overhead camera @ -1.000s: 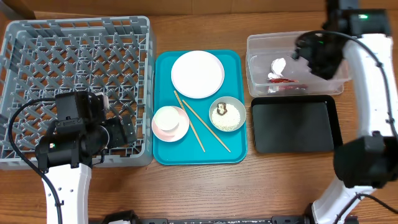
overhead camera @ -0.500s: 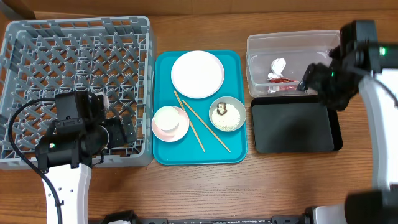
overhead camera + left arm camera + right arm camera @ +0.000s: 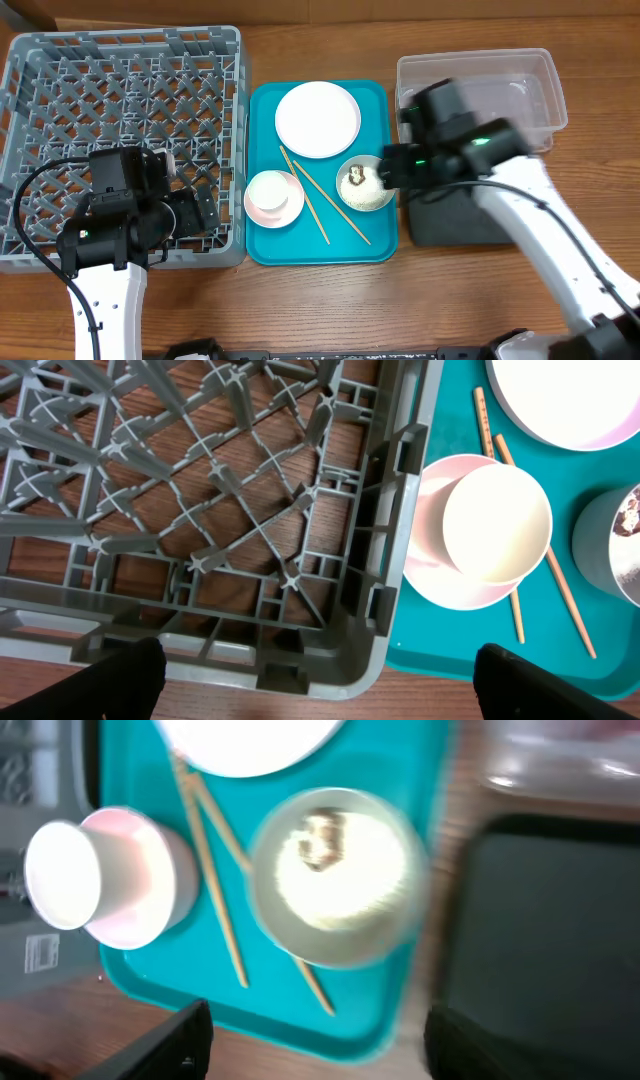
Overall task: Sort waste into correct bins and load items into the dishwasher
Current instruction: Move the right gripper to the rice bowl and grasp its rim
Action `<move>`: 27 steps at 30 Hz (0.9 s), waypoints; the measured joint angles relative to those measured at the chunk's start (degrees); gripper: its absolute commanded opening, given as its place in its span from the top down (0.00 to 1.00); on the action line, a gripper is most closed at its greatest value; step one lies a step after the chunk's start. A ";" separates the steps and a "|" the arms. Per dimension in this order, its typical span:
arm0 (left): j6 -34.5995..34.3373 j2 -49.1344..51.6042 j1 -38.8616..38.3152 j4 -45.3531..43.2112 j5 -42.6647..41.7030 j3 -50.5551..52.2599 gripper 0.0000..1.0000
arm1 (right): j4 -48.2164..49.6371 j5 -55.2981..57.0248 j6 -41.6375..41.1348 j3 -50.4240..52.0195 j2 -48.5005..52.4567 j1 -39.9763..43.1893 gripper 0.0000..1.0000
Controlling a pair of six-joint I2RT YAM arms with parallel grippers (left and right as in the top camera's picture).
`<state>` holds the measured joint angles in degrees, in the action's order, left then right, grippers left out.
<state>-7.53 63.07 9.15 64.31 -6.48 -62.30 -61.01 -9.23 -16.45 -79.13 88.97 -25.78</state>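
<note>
grey-green bowl (image 3: 335,875) just beside right end effector (image 3: 318,1042)

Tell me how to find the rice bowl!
Find the teal tray right of the grey rack. Near its right edge sits a grey-green bowl. Only it holds white rice; the pinkish bowl holds a cup.

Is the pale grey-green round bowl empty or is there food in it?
Not empty: the pale grey-green round bowl holds loose white rice grains and a small brown food lump.

plate (image 3: 317,119) far | rice bowl (image 3: 345,200) near-R | cup (image 3: 268,192) in pink bowl (image 3: 294,210) near-L | chopsticks (image 3: 304,195) betw
</note>
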 measured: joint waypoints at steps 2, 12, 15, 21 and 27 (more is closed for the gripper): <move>0.00 0.00 0.00 0.02 0.00 0.00 0.00 | 3.82 1.01 -0.02 0.17 2.21 -3.50 0.31; 0.00 0.00 0.00 0.15 0.00 0.00 0.00 | 17.18 6.49 -0.35 0.22 15.93 -12.17 0.39; 0.00 0.00 0.00 0.24 0.02 0.00 0.00 | 19.04 6.95 -1.25 0.35 19.02 -12.37 0.40; 0.00 0.00 0.00 0.26 0.00 0.00 0.00 | 20.74 7.32 -3.41 0.46 22.86 -12.37 0.48; 0.00 0.00 0.00 0.26 0.00 0.00 0.00 | 21.18 7.28 -5.20 0.46 24.48 -12.37 0.67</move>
<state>-7.53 63.07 9.15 64.58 -6.48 -62.30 -39.83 -1.96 -21.65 -78.67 113.45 -38.15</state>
